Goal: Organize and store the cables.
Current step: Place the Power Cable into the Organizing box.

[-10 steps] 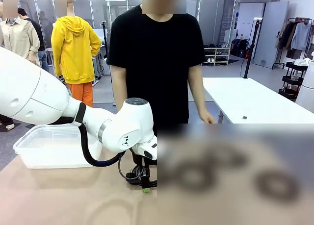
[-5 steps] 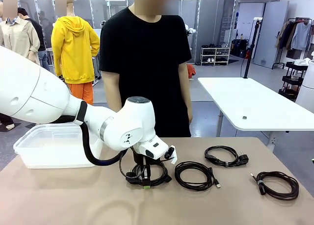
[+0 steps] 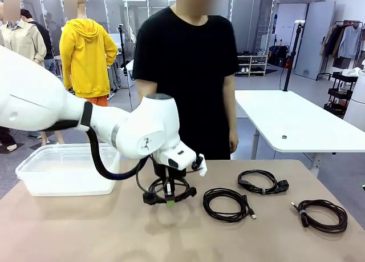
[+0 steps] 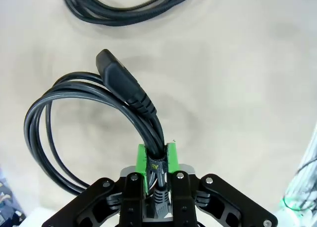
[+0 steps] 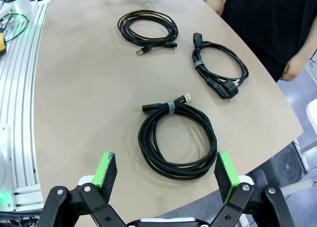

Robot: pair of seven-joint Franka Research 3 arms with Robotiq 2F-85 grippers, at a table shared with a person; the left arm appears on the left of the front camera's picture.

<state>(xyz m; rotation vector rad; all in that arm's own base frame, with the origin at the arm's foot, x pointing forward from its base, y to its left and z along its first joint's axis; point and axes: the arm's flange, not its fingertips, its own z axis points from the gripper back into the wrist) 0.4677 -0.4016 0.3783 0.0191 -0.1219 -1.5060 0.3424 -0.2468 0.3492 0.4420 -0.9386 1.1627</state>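
My left gripper [image 3: 169, 200] is shut on one of the cables, a black coil [image 3: 149, 198] hanging just above the tan table [image 3: 85, 233]. In the left wrist view its green pads [image 4: 142, 160] pinch the coil's strands, and the loop and plug [image 4: 121, 78] hang beyond them. Three more coiled cables lie to the right: one in the middle [image 3: 207, 204], one farther back [image 3: 280, 186] and one at the far right [image 3: 322, 202]. My right gripper [image 5: 166, 172] hovers open above the far-right coil [image 5: 170, 108], apart from it.
A clear plastic bin [image 3: 63, 169] stands at the table's left. A person in a black shirt [image 3: 182, 73] stands at the far edge, one hand [image 3: 232, 143] hanging down. A white table [image 3: 296, 122] stands behind on the right.
The left gripper has risen and lifted its coil off the table. The person has shifted to the right.
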